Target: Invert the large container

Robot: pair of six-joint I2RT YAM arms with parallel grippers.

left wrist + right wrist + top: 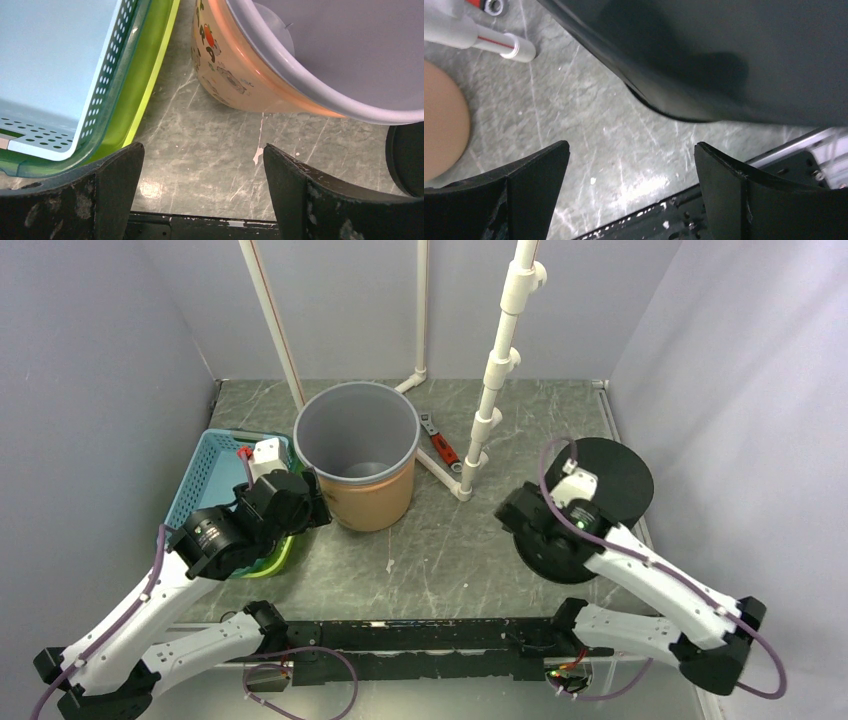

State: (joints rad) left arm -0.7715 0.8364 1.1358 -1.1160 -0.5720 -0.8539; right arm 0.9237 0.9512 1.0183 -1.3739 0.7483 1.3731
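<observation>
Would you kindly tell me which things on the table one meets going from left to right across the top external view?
Blue basket → large container → red wrench → jointed white pipe → black container.

Top cam: R arm [650, 575] covers near side of black container [608, 472], L arm [150, 598] hides corner of green tray [276, 558]; L wrist cam crops bucket [240, 70].

The bucket [375, 505] stands between the basket [205, 475], left, and the drum [612, 472], right.
</observation>
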